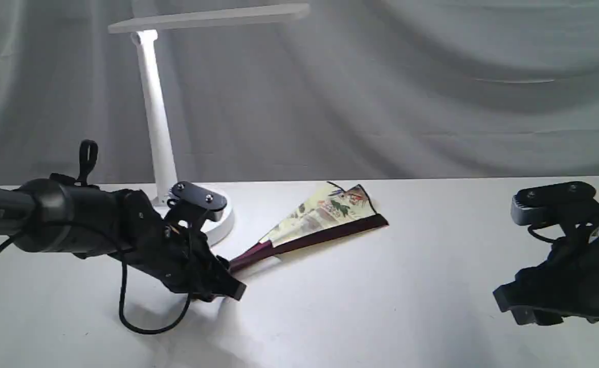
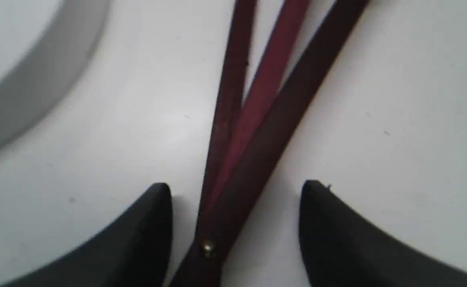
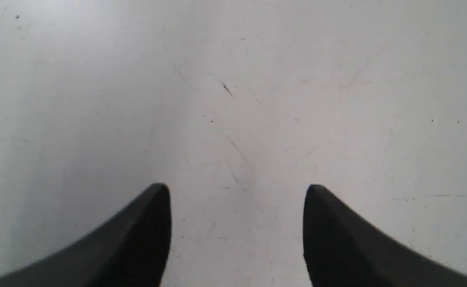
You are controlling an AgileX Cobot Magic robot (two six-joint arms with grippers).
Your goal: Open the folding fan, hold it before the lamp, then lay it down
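Pivot of the folding fan (image 2: 257, 119) lies within the left gripper (image 2: 237, 185).

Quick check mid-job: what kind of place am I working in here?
Probably a staged robot test bench, not a home: a white table, a grey cloth backdrop draped behind it, and a desk lamp and folding fan set out as props.

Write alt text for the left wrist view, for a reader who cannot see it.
The open left gripper straddles the pivot end of the folding fan, one black fingertip on each side of its dark maroon ribs, which spread slightly across the white table. A curved edge of the base of the lamp shows in one corner.
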